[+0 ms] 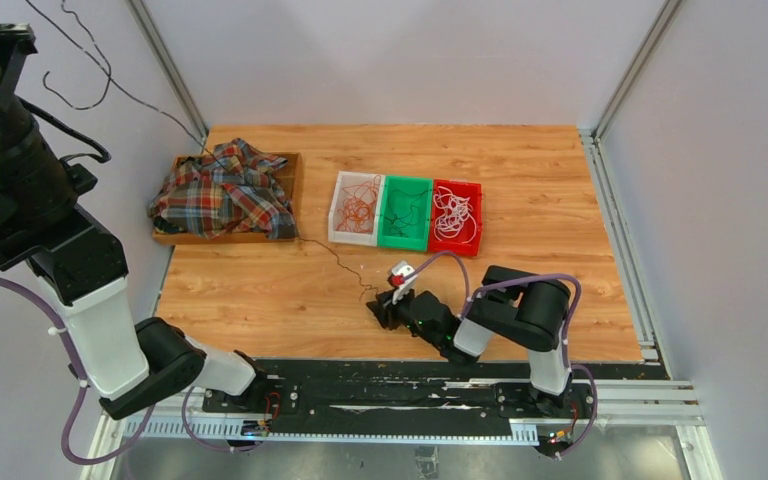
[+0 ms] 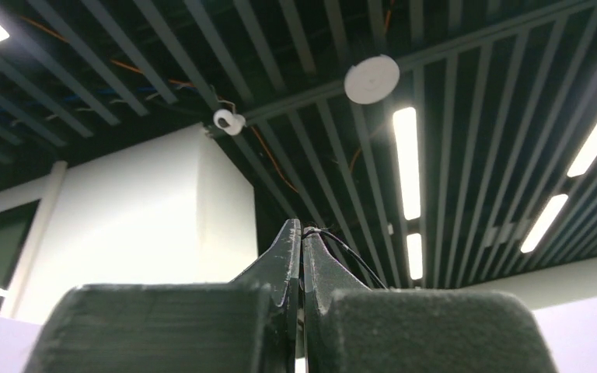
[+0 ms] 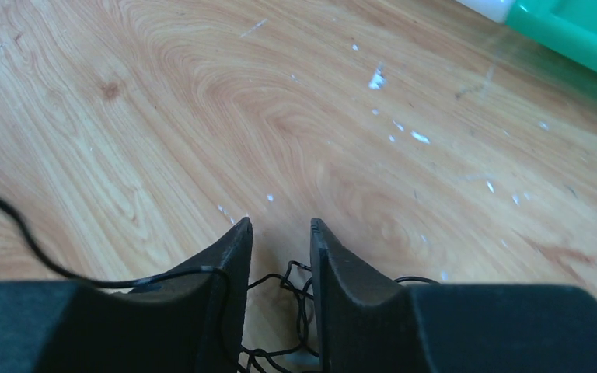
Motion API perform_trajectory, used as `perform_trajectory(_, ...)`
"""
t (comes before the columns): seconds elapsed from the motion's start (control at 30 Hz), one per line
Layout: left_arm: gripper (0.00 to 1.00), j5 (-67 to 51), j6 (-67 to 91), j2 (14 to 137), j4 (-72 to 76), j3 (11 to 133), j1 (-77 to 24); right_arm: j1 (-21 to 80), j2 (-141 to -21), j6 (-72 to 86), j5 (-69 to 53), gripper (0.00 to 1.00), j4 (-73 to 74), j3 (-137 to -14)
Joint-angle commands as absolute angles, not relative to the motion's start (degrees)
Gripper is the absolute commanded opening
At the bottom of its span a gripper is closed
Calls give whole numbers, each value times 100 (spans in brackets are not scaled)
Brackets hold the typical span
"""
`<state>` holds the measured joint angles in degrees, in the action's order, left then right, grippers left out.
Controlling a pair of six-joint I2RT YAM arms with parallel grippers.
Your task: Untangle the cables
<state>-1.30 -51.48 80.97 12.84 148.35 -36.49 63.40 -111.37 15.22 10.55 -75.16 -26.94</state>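
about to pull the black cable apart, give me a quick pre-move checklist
1. left end effector shut on the black cable: ok.
2. right end effector open, straddling the black tangle on the table: ok.
3. tangle undone: not ok, its loops lie knotted together.
4. cable running free past the plaid shirt: cannot tell.
5. green bin has room for it: ok.
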Motion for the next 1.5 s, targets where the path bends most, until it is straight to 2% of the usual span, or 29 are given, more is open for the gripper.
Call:
perform_trajectory(0.0, 0, -229, -5658, 8123, 1812, 14971, -3639, 6416, -11123, 1831, 1466, 34, -7873, -1867)
perform_trajectory(0.07, 0, -237, -5745, 8105, 1834, 14964, -3639, 6411, -11042, 2005, 1683, 22, -8078, -1536)
perform_trajectory(0.13, 0, -274, -5848, 8095, 1878, 14934, -3639, 6408, -10946, 2338, 2050, 3, -8122, -1259)
perform_trajectory(0.17, 0, -291, -5914, 8100, 1929, 14939, -3639, 6407, -10897, 2611, 2271, 1, -8092, -1142)
perform_trajectory(0.33, 1, -430, -6065, 8142, 2064, 15129, -3636, 6356, -10798, 3254, 2800, 1, -8022, -941)
perform_trajectory(0.4, 0, -422, -5947, 7914, 1851, 14648, -3634, 6347, -10792, 2933, 2435, 2, -8282, -1000)
perform_trajectory(0.57, 0, -552, -5575, 7146, 815, 13182, -3639, 6346, -10122, 2408, 1600, 15, -8083, -1289)
perform_trajectory(0.67, 0, -718, -5569, 6962, -252, 12776, -3639, 6346, -9289, 2213, 1212, 14, -6717, -1692)
perform_trajectory(0.77, 0, -867, -5633, 6920, -1283, 12611, -3639, 6323, -8625, 2132, 1054, 6, -5622, -2082)
perform_trajectory(0.83, 0, -862, -5630, 6829, -1489, 12301, -3639, 6227, -8195, 2054, 1029, 1, -4905, -2348)
perform_trajectory(1.0, 0, -868, -5700, 6582, -1858, 11606, -3639, 5489, -7480, 1801, 520, 1, -3232, -3315)
perform_trajectory(1.13, 0, -989, -5672, 6351, -2108, 11206, -3639, 4711, -7685, 1550, -187, 1, -1911, -4531)
perform_trajectory(1.33, 0, -1253, -5583, 6111, -2560, 10871, -3638, 4061, -8845, 1210, -293, 2, -412, -6299)
perform_trajectory(1.4, 0, -1296, -5543, 6064, -2597, 10773, -3639, 3907, -9210, 1165, -299, 5, -148, -6712)
perform_trajectory(1.47, 0, -1371, -5508, 6017, -2667, 10708, -3639, 3825, -9542, 1151, -350, 13, 141, -7122)
